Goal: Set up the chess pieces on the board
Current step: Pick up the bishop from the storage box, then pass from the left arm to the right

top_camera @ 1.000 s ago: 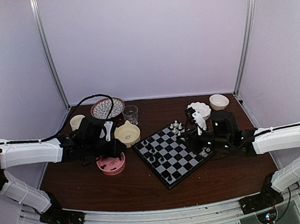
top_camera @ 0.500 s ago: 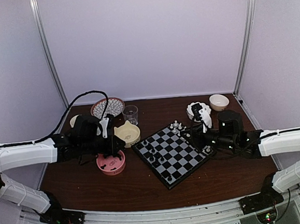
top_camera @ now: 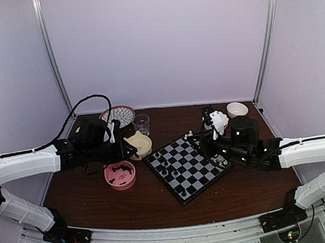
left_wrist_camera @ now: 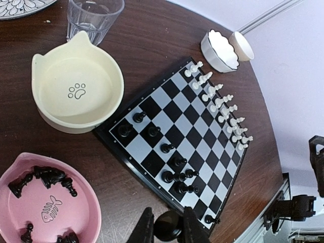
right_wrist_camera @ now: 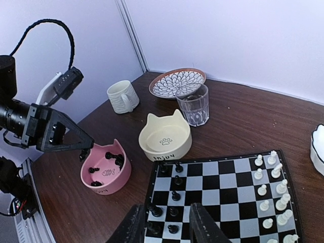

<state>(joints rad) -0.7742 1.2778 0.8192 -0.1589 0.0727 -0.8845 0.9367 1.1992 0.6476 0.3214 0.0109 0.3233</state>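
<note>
Several black pieces [left_wrist_camera: 177,161] are already stood on the board [left_wrist_camera: 202,147], ahead of the left jaws and slightly to their right. More are seen lying in the pink bowl [left_wrist_camera: 81,207], ahead and to the left of those jaws. The left jaws are closed narrowly on one held piece [left_wrist_camera: 169,226], a dark rounded chessman pinched between them, seemingly over the tabletop [left_wrist_camera: 152,40] just short of the board's near edge. The step in hand is judged to be the carrying of this piece from bowl to board.

The right jaws are held partly apart with nothing between them. The board's black side lies just below and ahead of them, and the white pieces [right_wrist_camera: 261,190] are lined up ahead to their right.

What is called for next is a handover of the piece from the left jaws to the right jaws, for an unfilled square on the black side. The piece is then to be lowered upright and released, with care taken that the closely set neighbours are not knocked over.
</note>
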